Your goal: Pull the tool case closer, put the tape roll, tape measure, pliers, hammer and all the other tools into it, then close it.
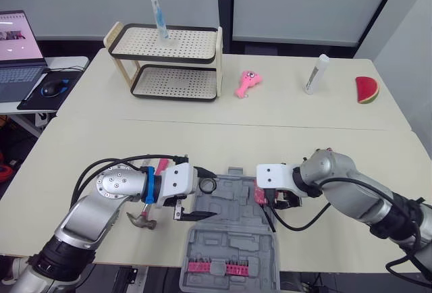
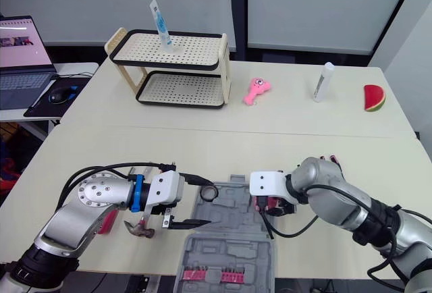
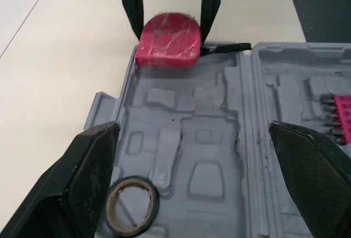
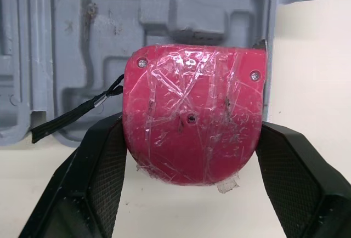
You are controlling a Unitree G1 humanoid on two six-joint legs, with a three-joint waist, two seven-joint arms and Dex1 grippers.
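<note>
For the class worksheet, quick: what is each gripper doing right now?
Left gripper: open, holding nothing.
Right gripper: closed on the pink tape measure.

Both arms are brushed silver metal with rounded joint shells. The left arm (image 1: 94, 208), at the lower left of the frame, has a round silver joint cap (image 1: 118, 183) ringed with small dark screw holes, then a bright blue collar (image 1: 149, 186) and a white boxy wrist housing (image 1: 177, 181). Thin black cables (image 1: 128, 161) arch over it. The right arm (image 1: 351, 195), at the lower right, has a black band (image 1: 398, 217), a looping black cable (image 1: 304, 224) and a similar white housing (image 1: 273, 175). The left claw (image 3: 192, 139) and right claw (image 4: 189, 128) each have two black wedge-shaped fingers (image 3: 82, 183) with finely textured pads (image 4: 104, 172).
</note>
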